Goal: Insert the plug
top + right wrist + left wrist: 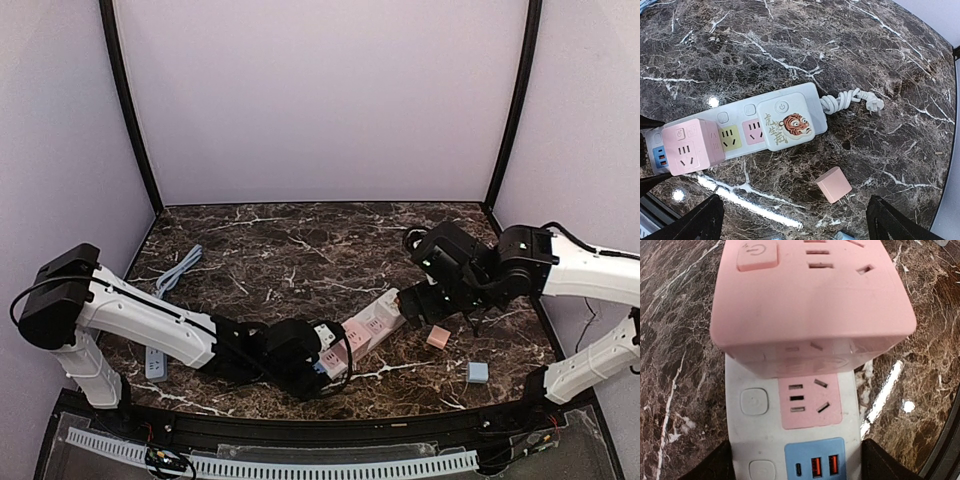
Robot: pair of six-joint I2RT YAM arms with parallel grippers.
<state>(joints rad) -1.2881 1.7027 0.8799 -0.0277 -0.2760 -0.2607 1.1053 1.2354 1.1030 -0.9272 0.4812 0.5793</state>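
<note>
I cannot tell if my left fingers, flanking the power strip, pinch it; my right fingers are spread, empty. Unclamped, it may skid under the pink plug.

Pink cube atop white strip; small pink plug nearby.
</note>
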